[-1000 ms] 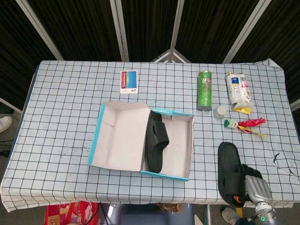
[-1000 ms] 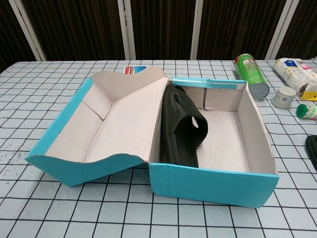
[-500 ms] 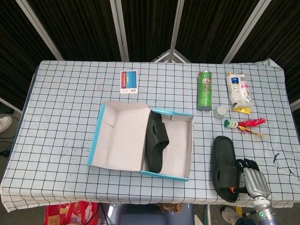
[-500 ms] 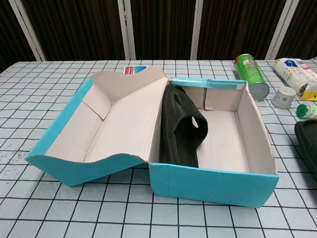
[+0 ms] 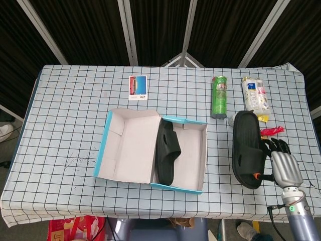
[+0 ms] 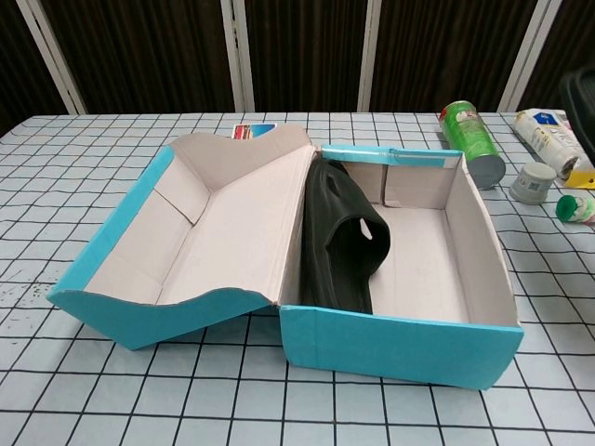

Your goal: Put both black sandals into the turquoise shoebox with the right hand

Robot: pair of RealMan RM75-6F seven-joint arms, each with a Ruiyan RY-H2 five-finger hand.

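While my right hand (image 5: 286, 165) grasps second black sandal (image 5: 247, 148) right of turquoise shoebox (image 5: 181, 187), head view shows checked tablecloth (image 5: 70, 110), dark curtain behind. First black sandal (image 5: 167, 152) stands on edge inside shoebox, against left wall. Beyond shoebox: photo card (image 5: 138, 86), green can (image 5: 218, 97), white packet (image 5: 255, 96); writing unreadable. My left hand out of sight.

Chest view: shoebox (image 6: 400, 346) open, lid (image 6: 186, 251) hinged left, sandal (image 6: 344, 243) inside. Also here: small white cup (image 6: 534, 181), green-capped item (image 6: 576, 208) far right of shoebox. Held sandal barely visible at right edge.
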